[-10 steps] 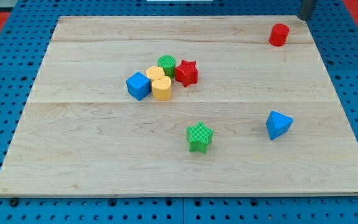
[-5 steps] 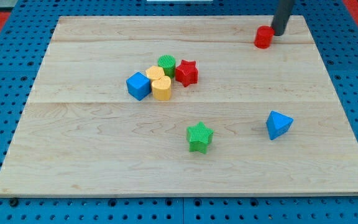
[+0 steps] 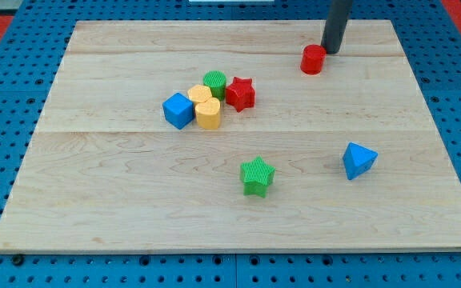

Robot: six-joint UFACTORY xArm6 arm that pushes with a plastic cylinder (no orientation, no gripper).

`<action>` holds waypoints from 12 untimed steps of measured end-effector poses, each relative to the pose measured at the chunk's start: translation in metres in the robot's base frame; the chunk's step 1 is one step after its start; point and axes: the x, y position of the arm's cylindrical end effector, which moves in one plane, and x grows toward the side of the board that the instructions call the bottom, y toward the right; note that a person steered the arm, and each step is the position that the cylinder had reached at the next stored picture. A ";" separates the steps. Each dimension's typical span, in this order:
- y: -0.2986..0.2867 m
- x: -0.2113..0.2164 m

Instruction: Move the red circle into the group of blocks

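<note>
The red circle (image 3: pixel 313 59) sits near the view's top, right of centre, on the wooden board (image 3: pixel 134 184). My tip (image 3: pixel 330 50) is just to its upper right, touching or almost touching it. The group lies left of centre: a red star (image 3: pixel 240 94), a green circle (image 3: pixel 214 83), two yellow blocks (image 3: pixel 206 110) and a blue cube (image 3: pixel 178 110), packed together. The red circle is well to the right of the red star.
A green star (image 3: pixel 256 176) lies below centre. A blue triangle-shaped block (image 3: pixel 358 160) lies at the right. Blue pegboard (image 3: pixel 6 104) surrounds the board.
My tip came in from the top right corner, met the red circle and pushed it leftward and slightly down toward the group. The other blocks have not moved.
</note>
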 end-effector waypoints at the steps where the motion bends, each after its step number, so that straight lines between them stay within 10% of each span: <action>1: -0.012 0.004; 6: -0.057 0.138; 12: -0.097 0.182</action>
